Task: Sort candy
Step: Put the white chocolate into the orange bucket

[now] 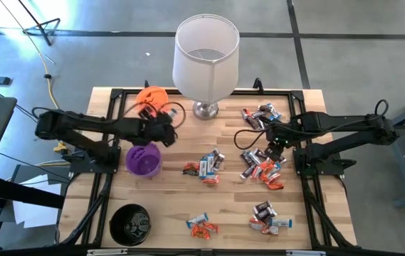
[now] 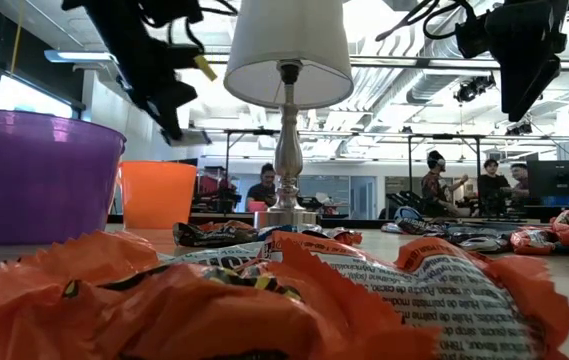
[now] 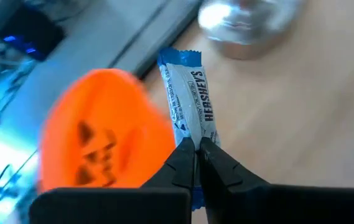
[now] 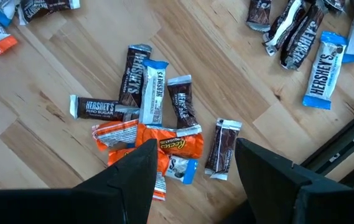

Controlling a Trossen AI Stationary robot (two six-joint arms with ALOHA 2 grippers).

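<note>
Above the bench [image 1: 166, 213], just beside the orange cup [image 3: 102, 140], the left end effector [image 3: 196, 149] is clamped on a white-and-blue Hershey's bar [image 3: 190, 99], seemingly carried for sorting into 1 cup. The right end effector [image 4: 195, 165] hangs partly open and empty over a candy pile [image 4: 149, 124], likely lining up a pick.

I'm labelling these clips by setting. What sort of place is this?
Probably an open-plan lab or workshop: exposed ceiling ducts, people at desks with monitors behind the wooden table, and a bare concrete floor with cables.
</note>
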